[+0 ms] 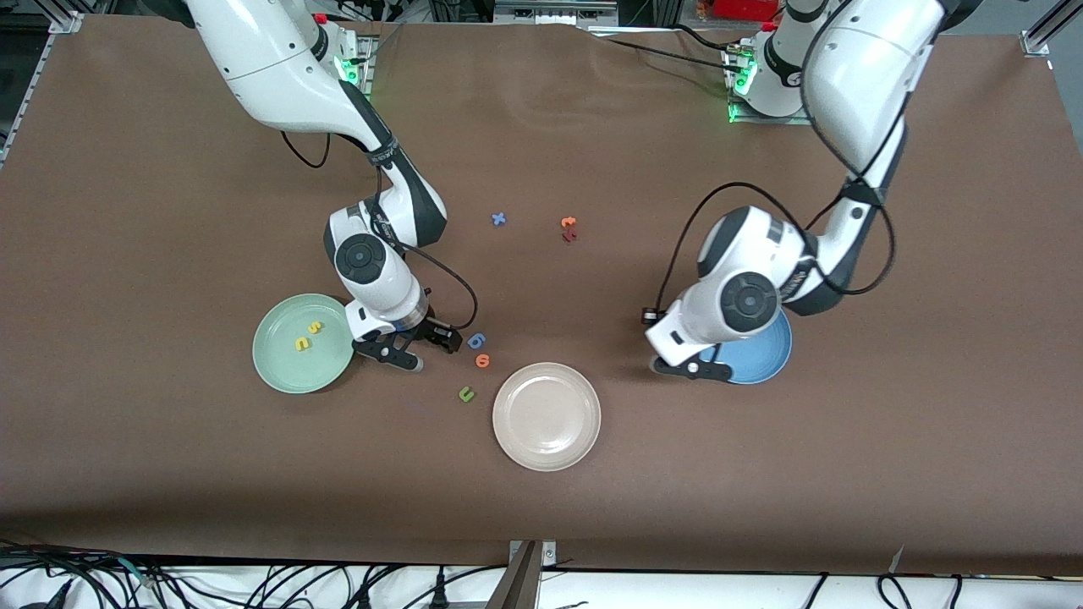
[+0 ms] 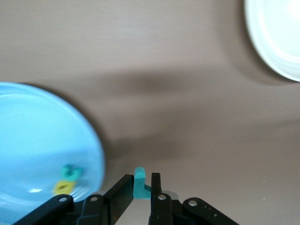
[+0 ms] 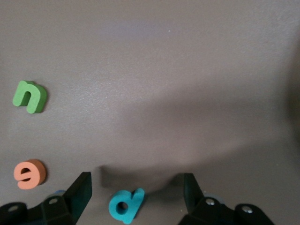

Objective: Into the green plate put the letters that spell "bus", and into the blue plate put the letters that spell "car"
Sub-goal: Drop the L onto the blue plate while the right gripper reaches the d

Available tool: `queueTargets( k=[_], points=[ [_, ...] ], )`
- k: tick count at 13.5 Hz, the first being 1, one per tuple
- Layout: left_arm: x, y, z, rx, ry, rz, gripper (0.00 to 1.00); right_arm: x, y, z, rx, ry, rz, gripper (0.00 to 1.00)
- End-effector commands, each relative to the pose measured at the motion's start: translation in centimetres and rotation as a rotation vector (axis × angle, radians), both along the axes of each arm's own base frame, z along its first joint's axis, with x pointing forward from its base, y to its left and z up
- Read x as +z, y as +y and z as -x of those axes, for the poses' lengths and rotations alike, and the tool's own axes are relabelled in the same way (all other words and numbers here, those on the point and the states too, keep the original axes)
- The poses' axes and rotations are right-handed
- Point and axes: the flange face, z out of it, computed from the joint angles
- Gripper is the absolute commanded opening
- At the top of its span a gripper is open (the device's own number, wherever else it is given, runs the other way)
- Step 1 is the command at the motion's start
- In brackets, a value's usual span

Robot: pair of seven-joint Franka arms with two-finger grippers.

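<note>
The right gripper [image 3: 133, 197] sits low by the round pale green plate [image 1: 275, 368], fingers spread around a small teal foam "b" [image 3: 125, 206]. The left gripper [image 2: 140, 194] pinches a small teal foam letter [image 2: 139, 183] beside the round blue plate [image 2: 28, 136].

You had the yellow foam "s" [image 1: 316, 326] and yellow foam "u" [image 1: 302, 343] in the round mint-green plate [image 1: 271, 364]. Beside that plate, the teal foam "b" [image 3: 125, 205] lay between the right gripper's [image 3: 136, 185] spread fingers. The left gripper [image 2: 141, 179] pinched a teal foam letter [image 2: 139, 183] beside the round blue plate [image 1: 766, 359].
</note>
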Motion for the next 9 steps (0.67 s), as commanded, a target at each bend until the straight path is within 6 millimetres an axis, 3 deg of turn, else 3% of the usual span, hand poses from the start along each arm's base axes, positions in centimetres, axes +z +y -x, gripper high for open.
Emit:
queueTargets(
  k=[1,4,5,6,7,9],
  points=[
    [-0.2,4.3,-0.5,-0.098,0.028,-0.059,0.1,-0.1,0.4,0.1,-0.052,-0.012,-0.014,0.87],
    [-1.8,6.8,-0.3,-0.227,0.063,-0.136,0.14,-0.5,0.4,0.2,-0.11,-0.001,-0.018,0.81],
    [-2.4,7.0,-0.2,-0.244,0.072,-0.157,0.34,-0.8,0.6,0.4,-0.109,0.003,-0.017,0.81],
    [-2.5,7.0,0.0,-0.25,0.083,-0.161,0.88,-1.3,1.1,0.7,-0.099,0.011,-0.014,0.81],
    [-2.6,7.1,0.0,-0.276,0.091,-0.154,1.0,-1.5,1.4,1.0,-0.092,0.013,-0.016,0.81],
    [-2.7,7.4,-0.1,-0.319,0.095,-0.14,1.0,-1.5,1.7,1.2,-0.089,0.019,-0.019,0.81]
  ],
)
